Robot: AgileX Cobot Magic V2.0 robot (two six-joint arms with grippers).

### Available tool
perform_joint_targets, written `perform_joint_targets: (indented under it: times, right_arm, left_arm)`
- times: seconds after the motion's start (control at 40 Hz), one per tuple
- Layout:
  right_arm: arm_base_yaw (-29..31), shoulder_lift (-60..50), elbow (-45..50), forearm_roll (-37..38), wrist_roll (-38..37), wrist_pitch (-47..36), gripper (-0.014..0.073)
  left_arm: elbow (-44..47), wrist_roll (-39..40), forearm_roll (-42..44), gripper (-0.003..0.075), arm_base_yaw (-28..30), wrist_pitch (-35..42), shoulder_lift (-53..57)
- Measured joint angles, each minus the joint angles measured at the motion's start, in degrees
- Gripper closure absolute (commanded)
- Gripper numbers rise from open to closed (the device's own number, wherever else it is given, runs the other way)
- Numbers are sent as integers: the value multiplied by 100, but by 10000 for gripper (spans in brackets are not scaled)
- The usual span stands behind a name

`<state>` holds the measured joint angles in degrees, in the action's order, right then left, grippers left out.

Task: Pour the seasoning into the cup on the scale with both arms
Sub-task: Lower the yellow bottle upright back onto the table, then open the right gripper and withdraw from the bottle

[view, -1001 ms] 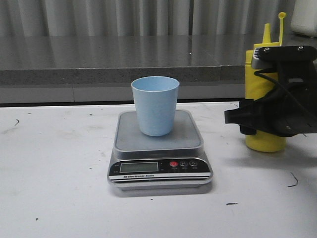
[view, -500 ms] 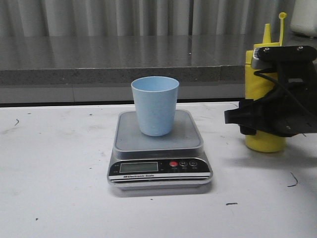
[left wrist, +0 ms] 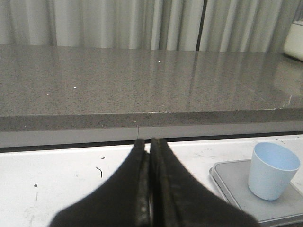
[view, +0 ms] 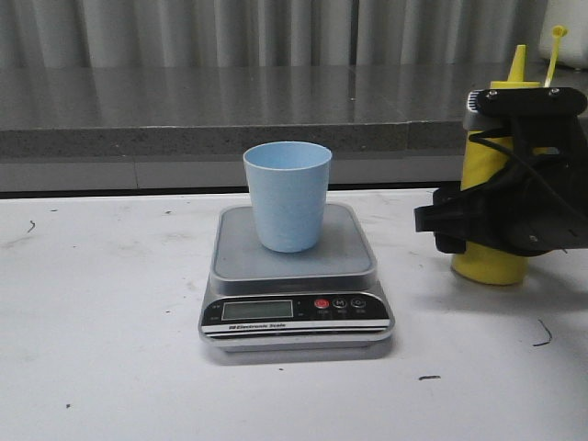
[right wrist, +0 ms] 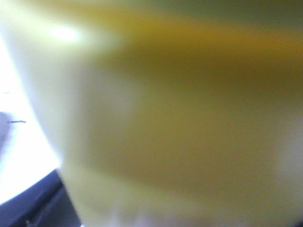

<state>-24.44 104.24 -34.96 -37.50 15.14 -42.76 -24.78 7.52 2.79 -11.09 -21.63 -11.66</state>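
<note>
The pale blue cup stands upright on the platform of the silver-grey scale in the middle of the table. The yellow seasoning bottle is at the right, its base at the table, its nozzle leaning right. My right gripper is open round the bottle's middle; the right wrist view is filled with blurred yellow bottle. My left gripper is shut and empty, out of the front view, well left of the cup and the scale.
A grey stone counter with a raised ledge runs along the back of the white table, with curtains behind it. A white container stands on the counter at the far right.
The yellow bottle's top has tipped to the right in my right gripper, nozzle and tethered cap shifting right. Cup and scale have not moved.
</note>
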Motion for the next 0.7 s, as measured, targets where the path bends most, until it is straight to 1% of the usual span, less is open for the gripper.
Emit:
perform_joint_targets:
  times: [0.38, 0.7]
  right_arm:
    - [0, -36, 214, 0, 0, -189, -24]
    - [0, -404, 321, 0, 0, -154, -24]
  left_arm:
    - [0, 0, 0, 740, 0, 0, 0]
    - [0, 0, 0, 740, 0, 0, 0]
